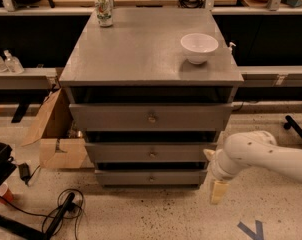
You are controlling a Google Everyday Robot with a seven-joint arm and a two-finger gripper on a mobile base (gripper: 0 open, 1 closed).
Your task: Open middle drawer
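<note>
The grey cabinet (141, 54) has three drawer fronts, one above the other. The middle drawer (121, 152) is a shallow grey front with a small round knob (152, 154) at its centre, and it sits shut between the taller top drawer (106, 117) and the narrow bottom drawer (121, 177). My gripper (214, 173) is on the white arm (271, 159) that reaches in from the right. It hangs just off the cabinet's right side at the height of the two lower drawers, open, holding nothing. It is well to the right of the knob.
On the cabinet top stand a white bowl (199, 47) at the right and a patterned can (104, 10) at the back left. An open cardboard box (53, 134) sits left of the cabinet. Black cables (66, 209) and a black base lie on the floor at the front left.
</note>
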